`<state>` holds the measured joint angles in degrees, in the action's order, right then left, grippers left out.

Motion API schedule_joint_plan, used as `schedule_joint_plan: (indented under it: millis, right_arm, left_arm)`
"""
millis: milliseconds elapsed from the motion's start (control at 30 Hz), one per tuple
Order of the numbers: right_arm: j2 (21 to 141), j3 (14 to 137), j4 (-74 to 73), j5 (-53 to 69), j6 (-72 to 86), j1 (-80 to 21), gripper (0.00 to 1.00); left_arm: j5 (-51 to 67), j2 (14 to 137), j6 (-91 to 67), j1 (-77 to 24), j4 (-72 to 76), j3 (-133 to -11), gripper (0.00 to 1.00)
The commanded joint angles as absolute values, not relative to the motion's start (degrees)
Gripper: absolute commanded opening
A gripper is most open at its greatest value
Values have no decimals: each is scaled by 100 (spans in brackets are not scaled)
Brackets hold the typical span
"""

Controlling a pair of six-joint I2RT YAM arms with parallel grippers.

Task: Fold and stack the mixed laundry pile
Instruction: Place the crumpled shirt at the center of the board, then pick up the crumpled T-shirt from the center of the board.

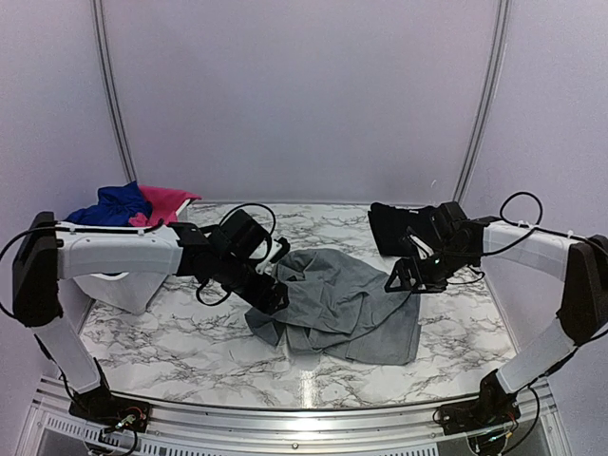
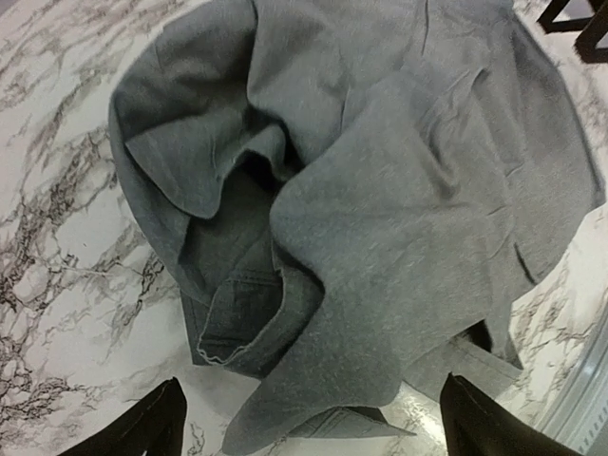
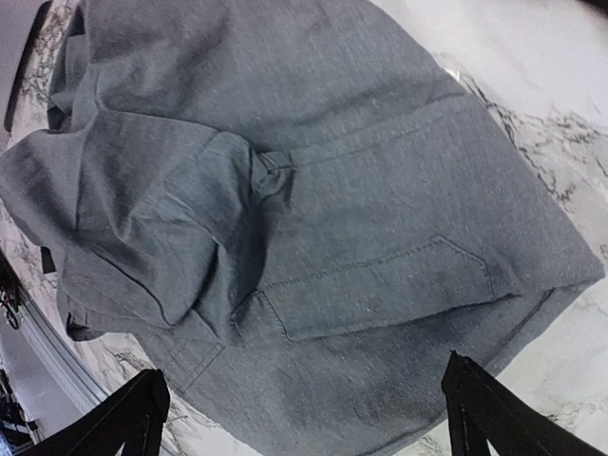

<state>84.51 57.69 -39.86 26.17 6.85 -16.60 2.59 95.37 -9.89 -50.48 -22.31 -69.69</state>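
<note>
A: Where do we find the grey shirt (image 1: 337,304)?
B: Crumpled at the centre of the table (image 1: 171,344). Our left gripper (image 1: 273,296) hangs at its 9 o'clock edge and our right gripper (image 1: 407,275) at 2 o'clock, both spread wide, gripping nothing.
A: And the rest?
B: The black garment (image 1: 399,228) is at 1 o'clock. The blue piece (image 1: 114,204) and pink piece (image 1: 167,200) are at 10 o'clock.

Readable text: none in any of the 3 views.
Grey shirt (image 1: 347,304): no label, print or tag lettering can be made out.
Bench (image 1: 171,347): marble veining only; no legible marks, numbers or signs.
</note>
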Motion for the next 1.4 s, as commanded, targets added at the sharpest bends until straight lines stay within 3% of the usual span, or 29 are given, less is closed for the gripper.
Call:
schedule_joint_plan:
  millis: [0,67,267,333,500,867,1133,1367]
  right_arm:
    - [8552,5723,-4086,2227,873,-1644,97]
    - [8789,5713,-3964,2362,780,-1648,97]
    - [9415,6240,-3814,2642,383,-1661,95]
    - [9540,6460,-3940,2567,225,-1661,95]
    - [9580,6728,-3931,2596,168,-1631,94]
    - [9552,7076,-3710,2856,315,-1597,94]
    - [9442,6266,-3017,3496,934,-1666,94]
    - [8562,7030,-2354,3607,414,-2281,97]
  left_arm:
    - [-254,10194,-1086,-5076,-2373,-7231,90]
    - [-140,10386,-1084,-5071,-2380,-7344,77]
    - [-26,10475,-1256,-4786,-2540,-7630,10]
    - [181,10275,-1365,-4428,-2552,-7697,0]
    - [805,9762,-1710,-3670,-2581,-8103,0]
    - [487,9003,-2006,-3519,-2920,-9570,0]
    - [545,9144,-1909,-3489,-3068,-10314,0]
    - [2401,9514,-1283,-3499,-3128,-11175,0]
